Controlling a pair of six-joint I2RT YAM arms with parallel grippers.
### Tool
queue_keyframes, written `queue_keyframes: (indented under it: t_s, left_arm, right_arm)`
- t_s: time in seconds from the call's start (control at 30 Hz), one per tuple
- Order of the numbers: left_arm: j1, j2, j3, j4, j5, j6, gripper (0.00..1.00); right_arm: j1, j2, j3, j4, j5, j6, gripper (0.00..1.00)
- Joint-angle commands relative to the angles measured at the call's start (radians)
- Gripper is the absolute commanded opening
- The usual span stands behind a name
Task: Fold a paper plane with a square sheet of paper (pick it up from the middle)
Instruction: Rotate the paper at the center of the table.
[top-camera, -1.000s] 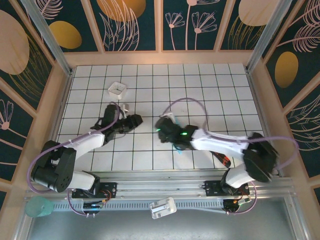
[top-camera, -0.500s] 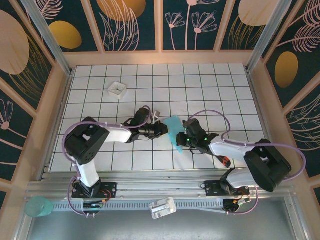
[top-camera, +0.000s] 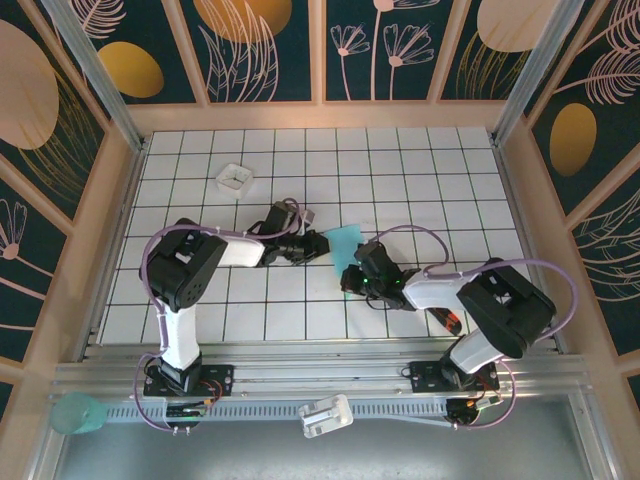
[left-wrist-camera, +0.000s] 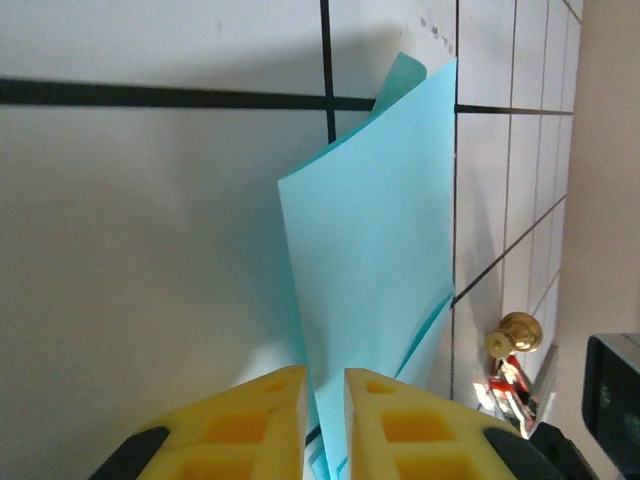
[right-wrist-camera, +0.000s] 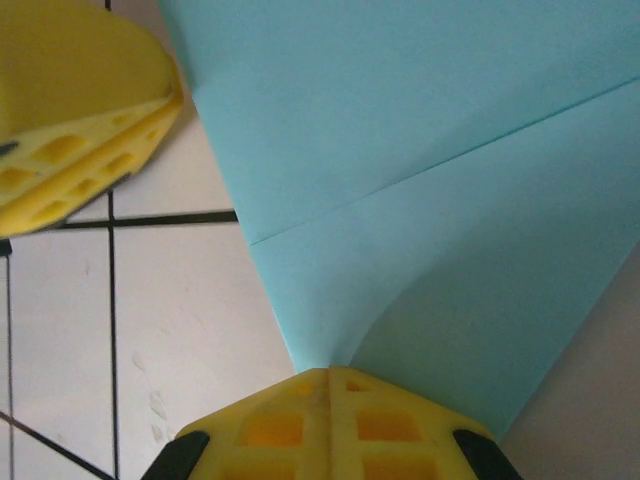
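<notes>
paper sheet (top-camera: 347, 243): thin, smooth turquoise, creased, tapering to a corner, mid-desk (top-camera: 400, 170) | left jaws: yellow, part open at its left edge | right jaws: pressed together on its near corner

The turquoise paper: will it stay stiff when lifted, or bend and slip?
Probably floppy: the folded paper bows where it stands free beyond the left fingers. Likely very light: a pinch at one corner holds it up. It looks thin, so hard pulling may tear it.
</notes>
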Motion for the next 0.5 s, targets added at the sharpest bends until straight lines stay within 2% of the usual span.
queue_keyframes:
  t_s: [0.0, 0.23, 0.33, 0.47]
  left_arm:
    - [0.012, -0.029, 0.02, -0.087, -0.037, 0.07, 0.23]
    - [0.012, -0.202, -0.11, -0.036, -0.097, 0.005, 0.28]
    - [0.006, -0.206, -0.132, 0.016, -0.052, -0.04, 0.21]
    - [-0.031, -0.161, -0.112, 0.059, -0.009, -0.078, 0.13]
  right_arm:
    - [0.032, 0.051, 0.018, 0.049, 0.061, 0.095, 0.0]
    - [0.099, 0.079, 0.038, 0.141, 0.12, 0.231, 0.0]
    - [0.103, 0.049, 0.025, 0.194, 0.113, 0.242, 0.01]
    - [0.098, -0.039, 0.008, 0.171, 0.126, 0.207, 0.03]
